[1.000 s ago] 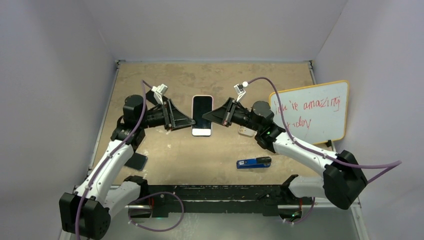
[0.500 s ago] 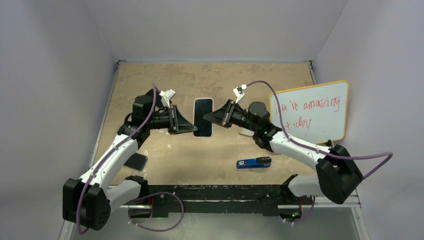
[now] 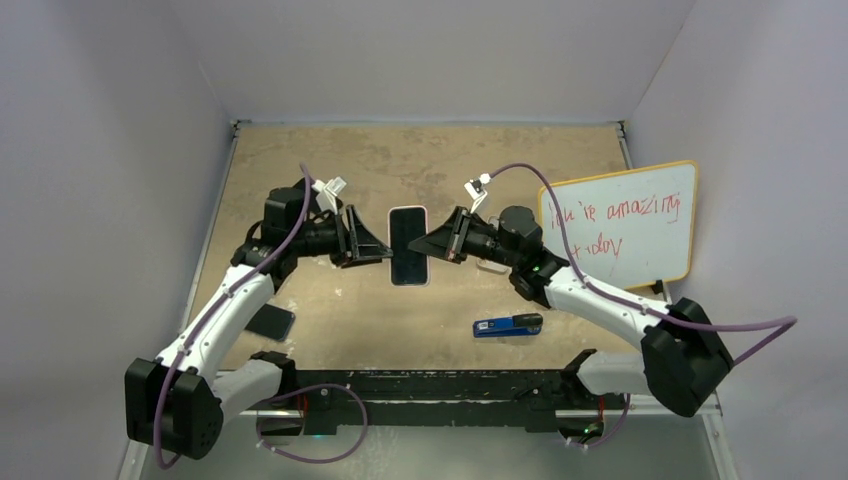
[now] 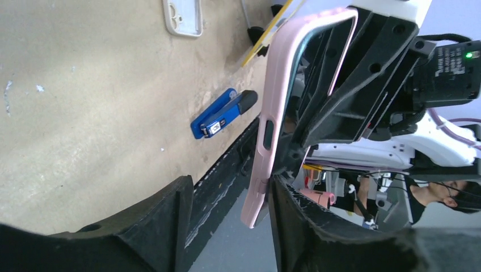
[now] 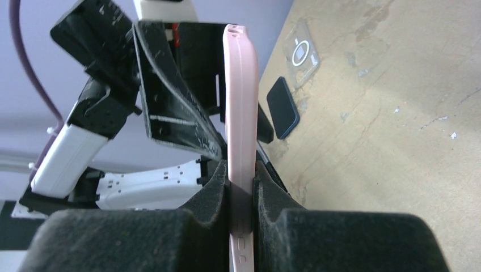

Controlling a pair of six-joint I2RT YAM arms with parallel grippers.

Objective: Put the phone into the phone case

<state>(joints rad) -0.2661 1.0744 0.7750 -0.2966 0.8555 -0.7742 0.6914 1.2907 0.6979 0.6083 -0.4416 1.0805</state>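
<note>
A dark-screened phone [image 3: 409,245] sits inside the rim of a pink phone case [image 4: 278,107], held flat above the table between the two arms. My right gripper [image 5: 242,187] is shut on the case's long edge [image 5: 241,113], with a pad pressed on each face. From the other side, my left gripper [image 4: 227,187] stands open. The case's lower corner lies between its jaws, against the right finger [image 4: 295,226] and well apart from the left finger. In the top view the left gripper [image 3: 385,250] and right gripper [image 3: 430,247] flank the phone.
A blue clip-like tool [image 3: 508,325] lies near the front right and a dark flat case [image 3: 270,322] near the front left. A white case [image 4: 182,16] and a clear ringed case [image 5: 300,54] lie on the table. A whiteboard [image 3: 620,222] leans at the right wall.
The left arm has lowered slightly. The phone in its pink case has shifted slightly toward the near edge, still in the right gripper.
</note>
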